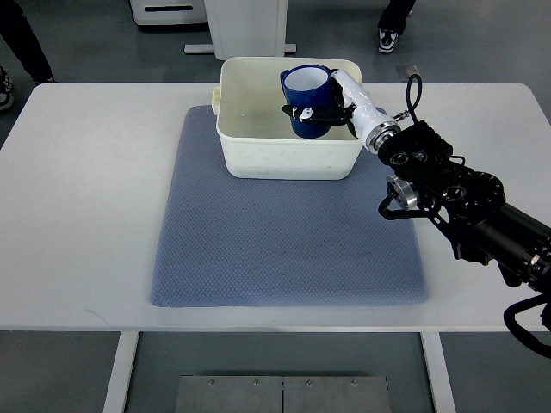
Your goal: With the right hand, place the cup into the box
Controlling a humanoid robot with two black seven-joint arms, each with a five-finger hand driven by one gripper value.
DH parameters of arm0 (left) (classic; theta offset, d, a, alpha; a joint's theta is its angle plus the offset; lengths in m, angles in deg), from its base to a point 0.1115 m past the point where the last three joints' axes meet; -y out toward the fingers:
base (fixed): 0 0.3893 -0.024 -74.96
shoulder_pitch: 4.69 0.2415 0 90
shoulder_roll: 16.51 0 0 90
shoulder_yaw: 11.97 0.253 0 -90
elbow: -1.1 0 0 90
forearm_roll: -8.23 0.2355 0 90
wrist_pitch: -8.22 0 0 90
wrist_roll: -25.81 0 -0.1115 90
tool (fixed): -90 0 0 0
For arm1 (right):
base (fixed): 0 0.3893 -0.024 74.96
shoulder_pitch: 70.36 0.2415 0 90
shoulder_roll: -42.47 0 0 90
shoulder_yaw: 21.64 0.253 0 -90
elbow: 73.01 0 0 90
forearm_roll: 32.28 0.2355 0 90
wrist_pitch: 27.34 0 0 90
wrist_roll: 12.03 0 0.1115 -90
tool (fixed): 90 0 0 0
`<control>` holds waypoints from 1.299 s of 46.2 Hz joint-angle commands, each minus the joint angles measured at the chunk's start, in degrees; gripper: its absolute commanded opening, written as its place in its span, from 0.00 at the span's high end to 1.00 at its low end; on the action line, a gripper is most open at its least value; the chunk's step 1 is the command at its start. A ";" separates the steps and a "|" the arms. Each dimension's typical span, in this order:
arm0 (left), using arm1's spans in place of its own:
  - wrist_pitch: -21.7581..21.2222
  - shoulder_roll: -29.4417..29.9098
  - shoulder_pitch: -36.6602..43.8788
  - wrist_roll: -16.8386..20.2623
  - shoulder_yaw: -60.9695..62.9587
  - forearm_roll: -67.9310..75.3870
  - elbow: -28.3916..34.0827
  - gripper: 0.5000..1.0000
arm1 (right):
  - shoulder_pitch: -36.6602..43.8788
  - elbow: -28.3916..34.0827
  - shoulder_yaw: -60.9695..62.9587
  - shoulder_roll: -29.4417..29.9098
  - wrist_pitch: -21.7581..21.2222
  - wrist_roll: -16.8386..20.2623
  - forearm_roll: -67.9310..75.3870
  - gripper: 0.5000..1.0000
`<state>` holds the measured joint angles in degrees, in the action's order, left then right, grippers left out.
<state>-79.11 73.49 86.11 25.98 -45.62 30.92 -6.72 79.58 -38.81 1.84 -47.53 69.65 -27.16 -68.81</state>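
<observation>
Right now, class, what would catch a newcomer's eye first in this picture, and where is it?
The blue cup stands out first, held over the cream box at the far end of the grey mat. The right hand grips it, fingers wrapped around its side, the black arm reaching in from the right across the white table.

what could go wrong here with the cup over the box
The right robot hand holds the blue cup tilted inside the white box, near its right wall. If released at this tilt, the cup may tip onto its side instead of standing. The wrist sits close over the box's right rim, so pulling back carelessly might catch the rim and drag the box across the grey mat.
</observation>
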 commanded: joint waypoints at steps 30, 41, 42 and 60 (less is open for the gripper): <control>-0.04 0.00 0.00 0.00 -0.01 -0.01 0.00 0.00 | 0.88 0.78 0.33 0.00 -0.22 0.19 0.85 0.01; -0.04 0.00 0.00 0.00 -0.01 -0.01 0.00 0.00 | 2.98 3.15 0.51 -0.27 -0.57 0.63 0.85 0.01; -0.04 0.00 0.00 0.00 0.07 -0.01 0.00 0.00 | 3.25 3.59 0.51 -0.62 -0.57 0.63 0.85 0.01; -0.04 0.00 0.00 0.00 -0.01 -0.01 0.00 0.00 | 4.39 13.25 1.04 -12.04 -0.48 1.95 4.80 0.01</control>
<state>-79.14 73.49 86.11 26.01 -45.61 30.91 -6.72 84.40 -27.09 2.79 -57.46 69.16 -25.20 -64.81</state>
